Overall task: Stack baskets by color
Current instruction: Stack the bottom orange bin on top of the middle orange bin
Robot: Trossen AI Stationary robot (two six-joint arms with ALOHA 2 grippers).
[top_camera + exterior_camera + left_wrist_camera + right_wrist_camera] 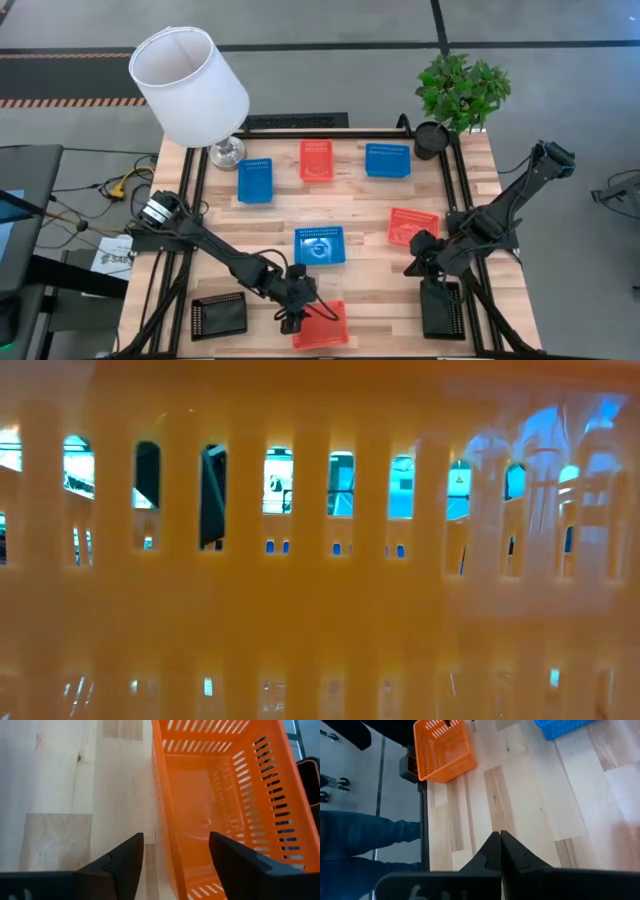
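The counter is pale planked wood, smooth and matt. The red-orange basket is perforated plastic with a slight sheen; the left tool's fingers look matt black.

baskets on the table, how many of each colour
blue baskets: 3
red-orange baskets: 3
black baskets: 2
total: 8
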